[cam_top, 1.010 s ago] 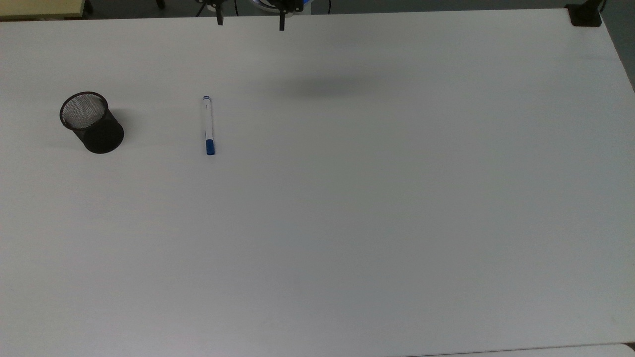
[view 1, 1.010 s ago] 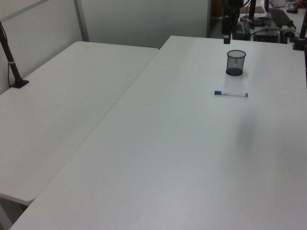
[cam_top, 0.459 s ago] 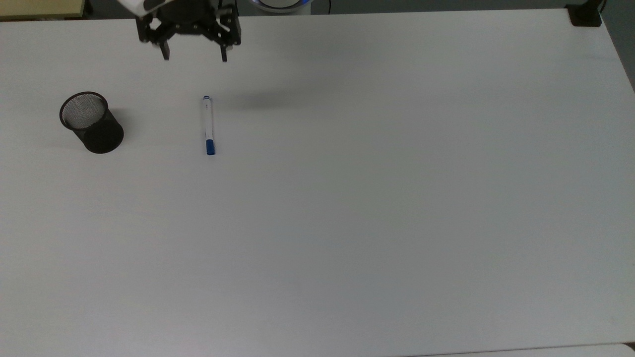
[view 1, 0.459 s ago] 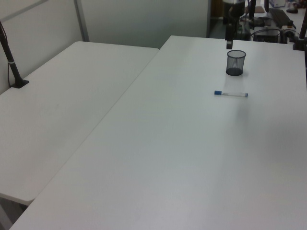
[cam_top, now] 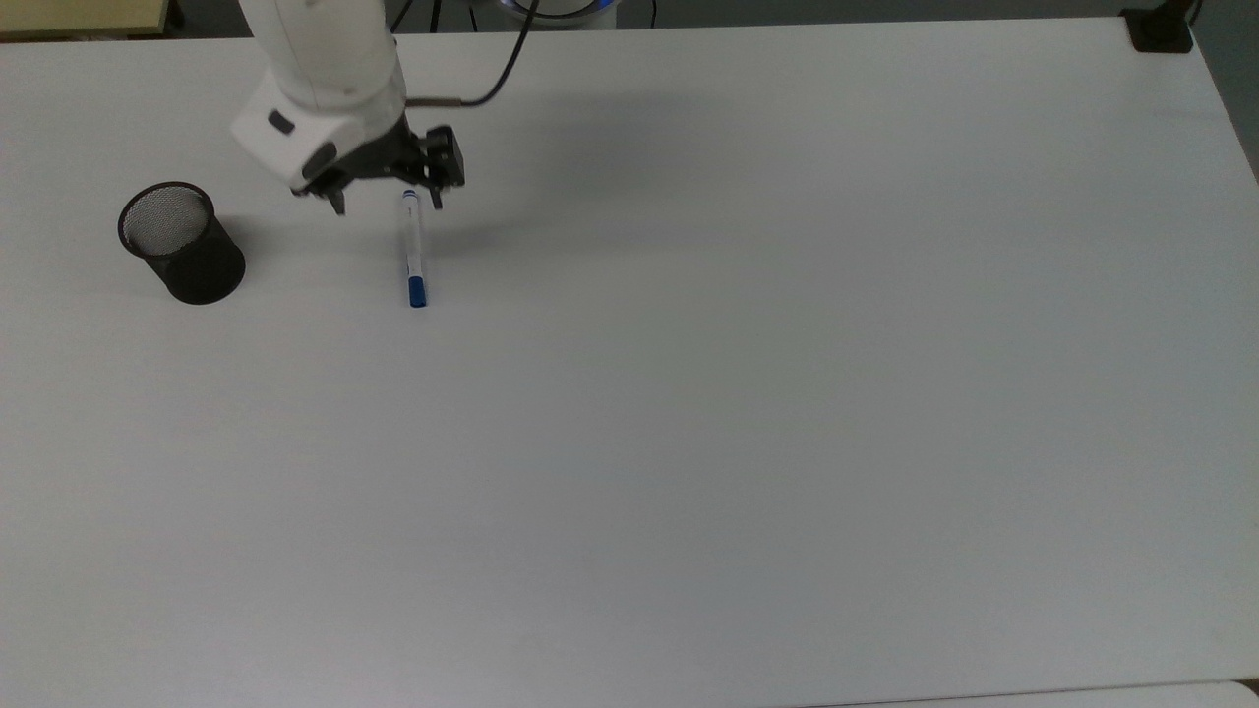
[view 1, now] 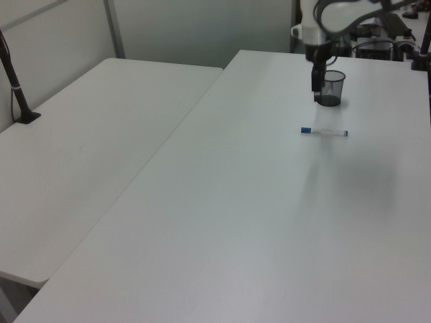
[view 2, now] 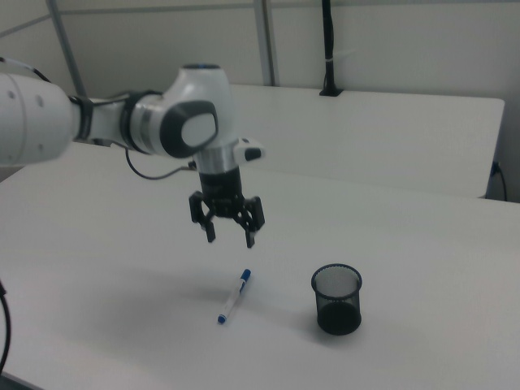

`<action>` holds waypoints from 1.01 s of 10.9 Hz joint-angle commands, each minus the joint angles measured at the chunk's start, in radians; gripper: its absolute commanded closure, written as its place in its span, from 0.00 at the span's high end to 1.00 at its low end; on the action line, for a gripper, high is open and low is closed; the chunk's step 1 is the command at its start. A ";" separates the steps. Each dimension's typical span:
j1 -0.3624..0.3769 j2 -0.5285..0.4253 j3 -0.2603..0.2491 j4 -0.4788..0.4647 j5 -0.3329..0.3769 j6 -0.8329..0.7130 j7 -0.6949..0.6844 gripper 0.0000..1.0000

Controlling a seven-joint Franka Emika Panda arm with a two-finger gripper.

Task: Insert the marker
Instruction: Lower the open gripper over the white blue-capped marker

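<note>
The marker (cam_top: 413, 250) lies flat on the white table (cam_top: 748, 393), a slim white barrel with a blue cap toward the top view's bottom; it also lies flat here (view 1: 324, 132) and here (view 2: 234, 296). The black mesh cup (cam_top: 181, 243) stands upright to the top view's left of it, seen too as the cup (view 1: 330, 87) and the cup (view 2: 337, 298). My gripper (cam_top: 388, 206) hangs open above the marker's blue cap end, holding nothing. In the right view the gripper (view 2: 230, 239) is well above the table, fingers spread. The gripper (view 1: 316, 95) overlaps the cup in the left view.
A black clamp (cam_top: 1161, 29) sits at the table's far corner in the top view's upper right. A second white table (view 1: 81, 148) adjoins on the left view's left, with a black post (view 1: 17, 87) on it. A cable (cam_top: 502, 69) trails behind the arm.
The arm has swung in from the table's far edge and come down toward the marker's blue cap end. Marker and cup have not moved.
</note>
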 commanded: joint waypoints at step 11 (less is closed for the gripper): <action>0.012 0.187 0.010 -0.014 -0.043 0.171 -0.005 0.25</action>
